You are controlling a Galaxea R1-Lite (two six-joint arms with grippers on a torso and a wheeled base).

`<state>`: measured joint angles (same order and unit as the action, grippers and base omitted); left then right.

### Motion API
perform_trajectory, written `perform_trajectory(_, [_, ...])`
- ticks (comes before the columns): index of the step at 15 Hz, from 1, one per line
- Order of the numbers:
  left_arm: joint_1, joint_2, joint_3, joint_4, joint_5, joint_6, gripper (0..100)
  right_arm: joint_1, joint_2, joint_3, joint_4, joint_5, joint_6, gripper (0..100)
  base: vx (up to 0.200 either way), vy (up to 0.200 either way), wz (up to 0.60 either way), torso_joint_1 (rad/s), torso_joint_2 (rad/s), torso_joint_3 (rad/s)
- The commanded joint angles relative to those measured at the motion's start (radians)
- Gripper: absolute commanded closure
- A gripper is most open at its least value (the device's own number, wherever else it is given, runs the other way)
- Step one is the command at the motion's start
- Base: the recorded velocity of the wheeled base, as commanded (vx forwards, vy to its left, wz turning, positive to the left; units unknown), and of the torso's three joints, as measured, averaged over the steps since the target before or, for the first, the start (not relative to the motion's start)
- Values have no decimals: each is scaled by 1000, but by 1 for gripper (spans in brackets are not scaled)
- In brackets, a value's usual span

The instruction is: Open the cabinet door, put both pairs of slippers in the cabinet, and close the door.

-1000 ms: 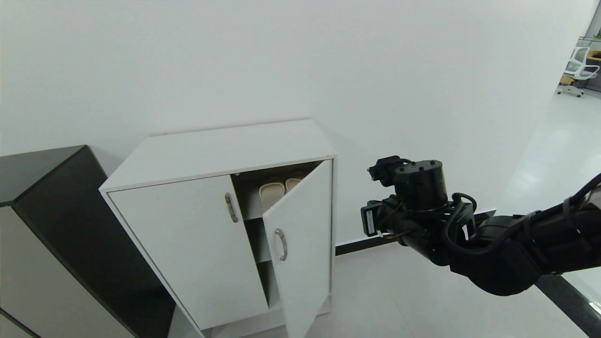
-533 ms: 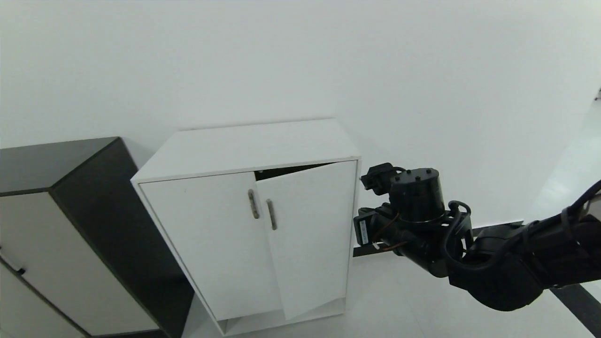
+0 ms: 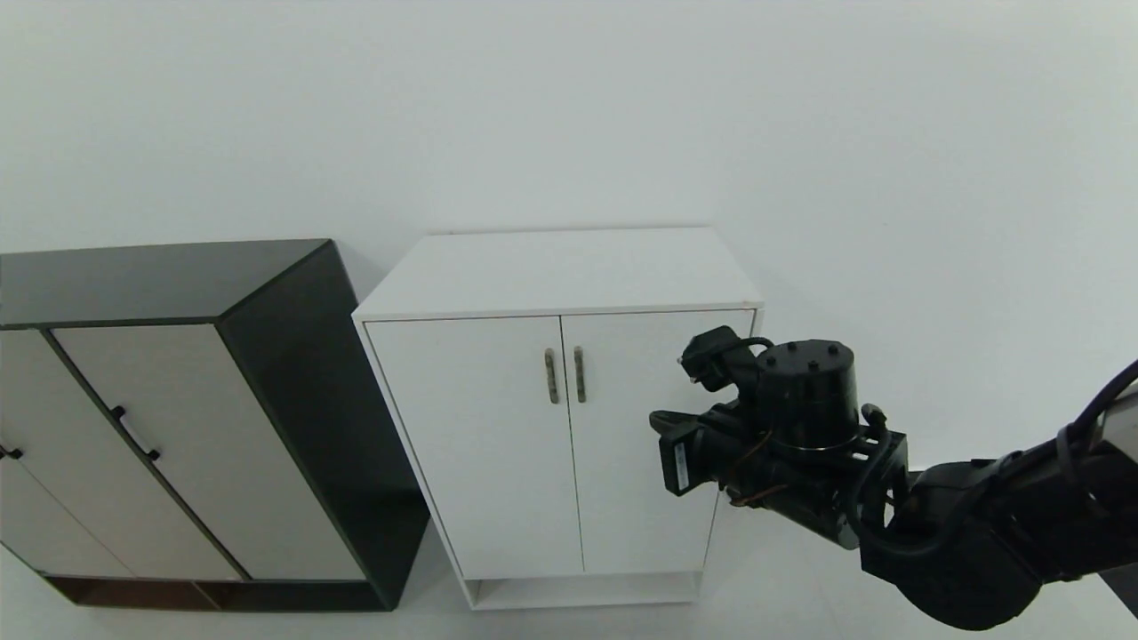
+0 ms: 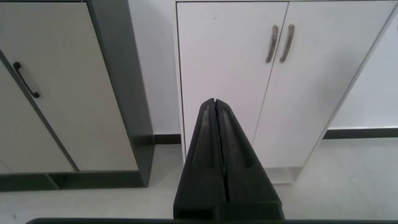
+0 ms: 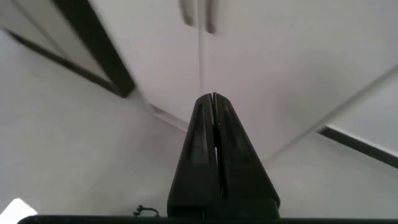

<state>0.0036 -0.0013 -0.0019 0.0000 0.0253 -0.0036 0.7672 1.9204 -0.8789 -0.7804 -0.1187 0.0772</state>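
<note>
The white cabinet (image 3: 560,267) stands against the wall with both doors flush and shut, its two metal handles (image 3: 564,375) side by side at the centre seam. My right arm's wrist (image 3: 711,436) hovers in front of the right door (image 3: 640,462). In the right wrist view my right gripper (image 5: 213,99) is shut with nothing in it, pointing at the lower door below the handles (image 5: 199,12). My left gripper (image 4: 214,102) is also shut and holds nothing, aimed at the left door (image 4: 224,68) from farther back. The slippers are hidden behind the doors.
A dark cabinet (image 3: 267,267) with beige doors (image 3: 169,427) stands close on the white cabinet's left. A plain white wall runs behind both, with a black baseboard (image 4: 360,132). Pale floor (image 5: 74,143) lies open in front and to the right.
The right door has swung from half open to fully shut, hiding the slippers seen inside. My right arm followed it toward the cabinet. The head camera has turned, shifting the whole scene rightward.
</note>
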Motion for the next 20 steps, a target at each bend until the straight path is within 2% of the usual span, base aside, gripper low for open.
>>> perform_trajectory(1, [1, 1, 0, 0, 1, 1, 100, -9, 0, 54, -54, 60, -1, 100, 0, 0, 0, 0, 0, 0])
perform_trajectory(4, [1, 1, 0, 0, 1, 1, 100, -9, 3, 72, -60, 110, 1, 100, 133, 0, 0, 2, 2, 0])
perform_trajectory(11, [-1, 1, 0, 0, 1, 1, 100, -14, 49, 72, -76, 113, 6, 100, 200, 0, 0, -4, 0, 6])
perform_trajectory(15, [1, 1, 0, 0, 1, 1, 100, -29, 109, 41, -97, 123, 9, 100, 0, 0, 0, 0, 0, 0])
perform_trajectory(20, [-1, 1, 0, 0, 1, 1, 100, -71, 210, -87, -97, 123, 9, 100, 0, 0, 0, 0, 0, 0])
